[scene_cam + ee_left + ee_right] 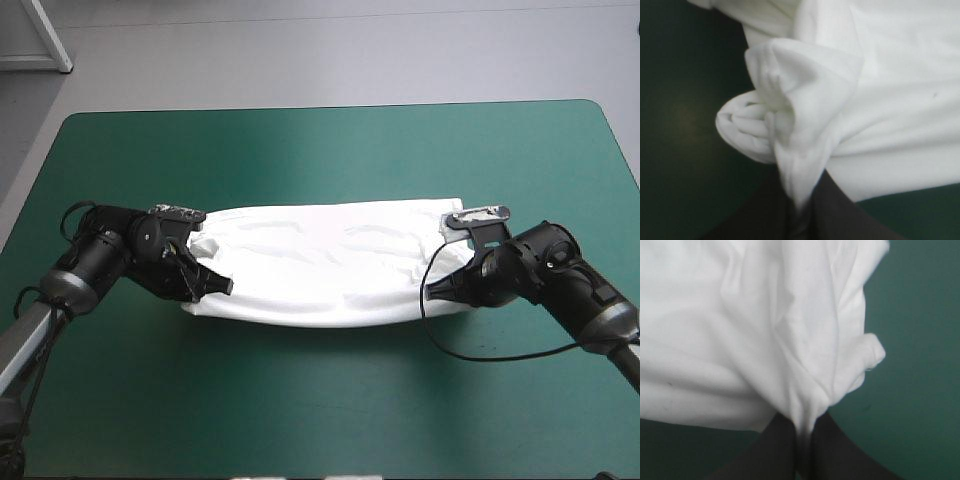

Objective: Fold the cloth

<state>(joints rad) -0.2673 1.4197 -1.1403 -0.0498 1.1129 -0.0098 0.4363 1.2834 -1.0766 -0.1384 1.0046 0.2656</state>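
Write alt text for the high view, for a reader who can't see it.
A white T-shirt, folded into a long band, spans the teal-green table. The left tool and the right tool each pinch one end.

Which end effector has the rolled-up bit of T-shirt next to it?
The left end effector: a rolled wad of the T-shirt bulges beside it; the right end effector pinches smoother folds.

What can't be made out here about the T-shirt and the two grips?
High view: the T-shirt hides its own lower layers; collar not discernible.
Left wrist view: bunched cloth covers the tips of the left gripper; the shirt runs past the picture's edges.
Right wrist view: same for the right gripper.
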